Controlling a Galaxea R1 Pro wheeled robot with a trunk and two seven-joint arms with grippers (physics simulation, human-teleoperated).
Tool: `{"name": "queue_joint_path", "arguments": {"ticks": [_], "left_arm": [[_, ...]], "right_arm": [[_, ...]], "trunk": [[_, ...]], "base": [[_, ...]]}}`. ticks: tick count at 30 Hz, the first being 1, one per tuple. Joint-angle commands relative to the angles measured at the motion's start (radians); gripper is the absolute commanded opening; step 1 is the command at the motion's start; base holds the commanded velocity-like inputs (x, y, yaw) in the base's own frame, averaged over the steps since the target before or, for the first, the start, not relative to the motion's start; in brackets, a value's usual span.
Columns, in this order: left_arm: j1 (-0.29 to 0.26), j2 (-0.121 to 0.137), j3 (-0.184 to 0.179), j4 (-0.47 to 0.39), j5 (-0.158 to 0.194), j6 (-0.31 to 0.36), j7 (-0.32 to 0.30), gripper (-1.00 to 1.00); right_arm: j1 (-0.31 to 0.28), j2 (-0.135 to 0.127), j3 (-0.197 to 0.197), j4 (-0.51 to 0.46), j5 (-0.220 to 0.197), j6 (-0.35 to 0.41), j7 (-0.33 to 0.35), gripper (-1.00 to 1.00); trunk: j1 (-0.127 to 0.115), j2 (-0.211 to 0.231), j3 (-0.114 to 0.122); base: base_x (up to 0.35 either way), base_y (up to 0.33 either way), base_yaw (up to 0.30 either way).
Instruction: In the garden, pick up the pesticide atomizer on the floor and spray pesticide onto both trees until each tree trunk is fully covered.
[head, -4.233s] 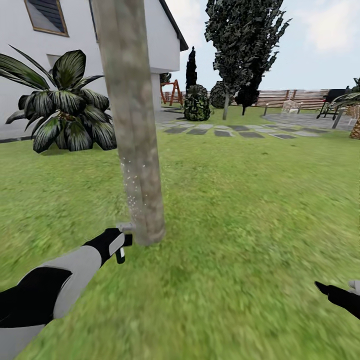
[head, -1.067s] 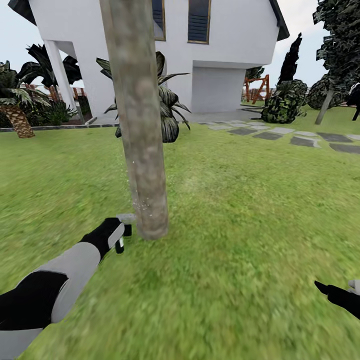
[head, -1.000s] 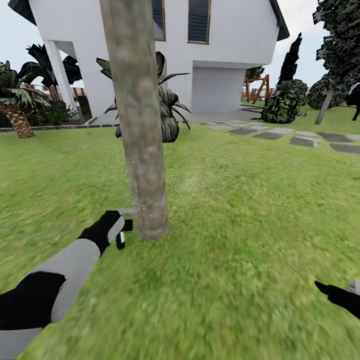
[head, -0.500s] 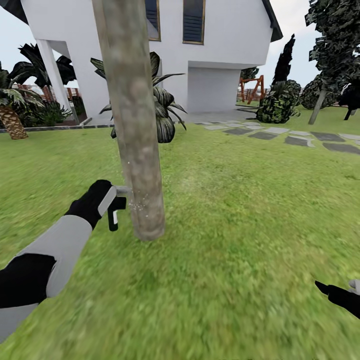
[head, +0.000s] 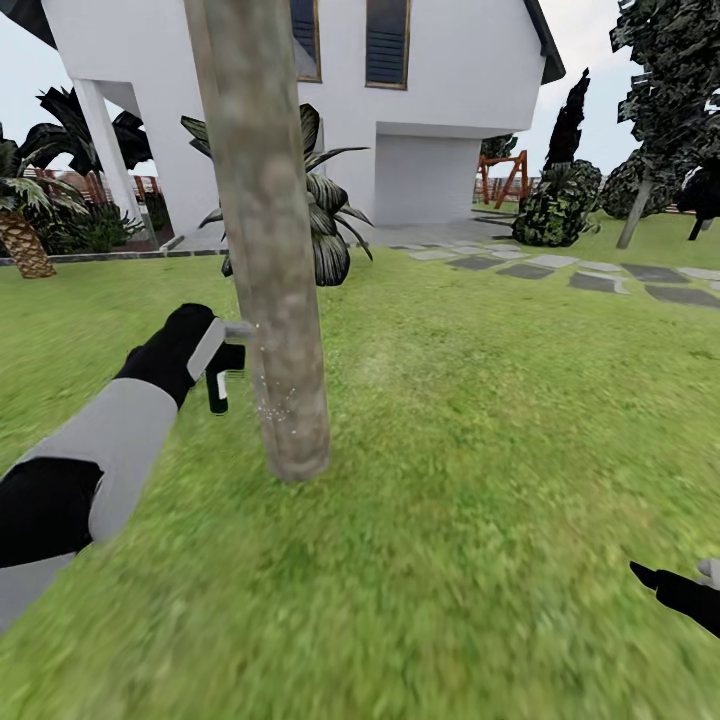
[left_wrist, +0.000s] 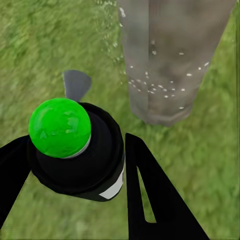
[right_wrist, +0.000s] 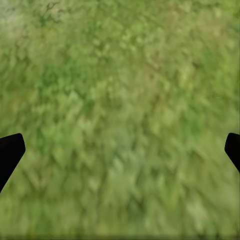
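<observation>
One tree's thick pale grey-brown trunk (head: 268, 250) rises from the lawn right in front of me. My left gripper (head: 205, 352) is shut on the pesticide atomizer (head: 222, 372), a small dark pistol shape held just left of the trunk with its grey nozzle clear of the bark. Whitish pesticide speckles (head: 272, 402) dot the lower trunk. In the left wrist view the atomizer (left_wrist: 80, 155) shows a green cap between my black fingers (left_wrist: 150, 200), and the speckled trunk (left_wrist: 170, 65) stands beyond it. My right gripper (head: 682, 588) hangs open, low over the grass (right_wrist: 120, 120).
A white house (head: 440, 110) stands behind the tree, with a broad-leaved plant (head: 325, 225) near its wall. Grey stepping stones (head: 590, 278), a round bush (head: 550, 205) and a dark thin-trunked tree (head: 660, 90) lie to the right. A palm (head: 25, 215) is at the far left.
My left arm has lifted the atomizer up along the trunk, from near its base to about a third of its visible height. The view has swung round the tree. The right gripper has stayed put.
</observation>
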Motion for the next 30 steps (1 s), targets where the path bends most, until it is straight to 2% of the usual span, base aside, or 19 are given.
{"name": "queue_joint_path", "arguments": {"ticks": [1, 4, 11, 16, 19, 21, 25, 30], "left_arm": [[-0.013, 0.000, 0.000, 0.001, 0.000, 0.000, 0.000, -1.00], [-0.065, 0.000, -0.001, 0.003, 0.001, 0.003, 0.001, -1.00], [-0.125, -0.001, -0.001, 0.006, 0.003, 0.008, 0.002, -1.00], [-0.135, 0.002, -0.003, 0.021, 0.003, 0.008, 0.002, -1.00], [-0.136, 0.000, -0.006, 0.106, 0.003, 0.007, 0.002, -1.00], [-0.136, -0.003, -0.011, 0.124, 0.002, 0.007, 0.002, -1.00], [-0.135, -0.010, -0.067, 0.132, 0.003, 0.006, 0.001, -1.00], [-0.136, -0.014, -0.075, 0.133, 0.004, 0.006, 0.001, -1.00]], "right_arm": [[0.000, 0.000, 0.000, 0.000, 0.000, -0.001, 0.000, 1.00], [0.000, 0.000, 0.000, 0.000, 0.000, 0.000, 0.000, 1.00], [0.000, 0.000, 0.000, 0.000, 0.000, 0.000, 0.000, 1.00], [0.000, 0.000, 0.000, 0.000, 0.000, 0.000, 0.000, 1.00], [0.000, 0.000, 0.000, 0.000, 0.000, 0.000, 0.000, 1.00], [0.000, 0.000, 0.000, 0.000, 0.000, 0.000, 0.000, 1.00], [0.000, 0.000, 0.000, 0.000, 0.000, 0.000, 0.001, 1.00], [0.000, 0.000, 0.000, -0.001, 0.000, 0.000, 0.000, 1.00]], "trunk": [[0.000, 0.000, 0.000], [0.000, 0.000, 0.000], [0.000, 0.000, 0.000], [0.000, 0.000, 0.000], [0.000, 0.000, 0.000], [0.000, 0.000, 0.000], [0.000, 0.000, 0.000], [0.000, 0.000, 0.000]], "base": [[0.000, 0.000, 0.000], [0.000, 0.000, 0.000], [0.000, 0.000, 0.000], [0.000, 0.000, 0.000], [0.000, 0.000, 0.000], [0.000, 0.000, 0.000], [0.000, 0.000, 0.000], [0.011, -0.196, 0.069]]}}
